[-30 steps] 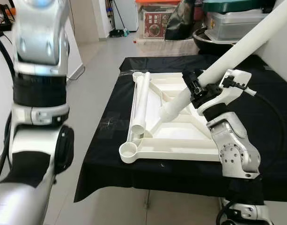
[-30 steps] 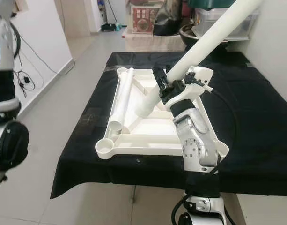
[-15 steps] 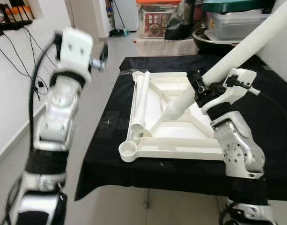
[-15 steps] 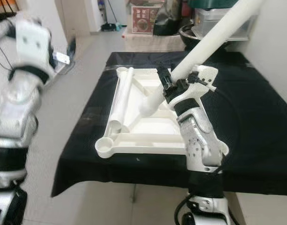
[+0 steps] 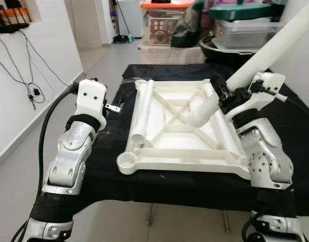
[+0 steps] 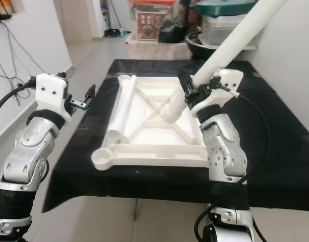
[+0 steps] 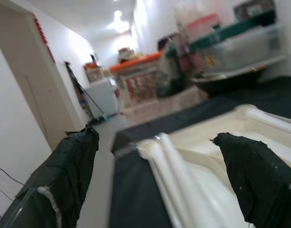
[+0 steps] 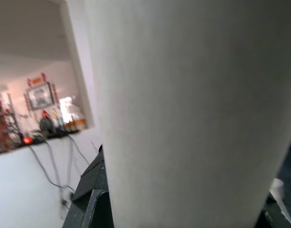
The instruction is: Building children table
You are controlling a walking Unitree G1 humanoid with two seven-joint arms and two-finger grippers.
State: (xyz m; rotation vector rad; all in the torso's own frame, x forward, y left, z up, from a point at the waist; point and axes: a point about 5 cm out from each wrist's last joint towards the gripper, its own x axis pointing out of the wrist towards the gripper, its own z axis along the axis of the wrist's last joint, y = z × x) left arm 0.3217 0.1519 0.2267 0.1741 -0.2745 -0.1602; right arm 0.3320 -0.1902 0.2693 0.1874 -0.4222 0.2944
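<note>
- A long white tube point(image 5: 265, 53) slants from upper right down toward the middle of a white tabletop frame point(image 5: 182, 151), its open lower end hanging just above the frame's cross ribs.
- The right gripper point(image 5: 226, 94) clamps this tube near its lower end, forearm raised upright.
- A second white tube point(image 5: 142, 112) lies lengthwise along the frame's left rail.
- The frame lies flat on a black-covered worktop point(image 5: 106, 171).
- The left gripper point(image 6: 86, 98), fingers spread wide and holding nothing, hovers at the worktop's left edge, elbow bent.

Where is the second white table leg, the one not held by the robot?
The loose white leg lies flat along the upturned tabletop's left edge, on the robot's left side, near the open left gripper.
</note>
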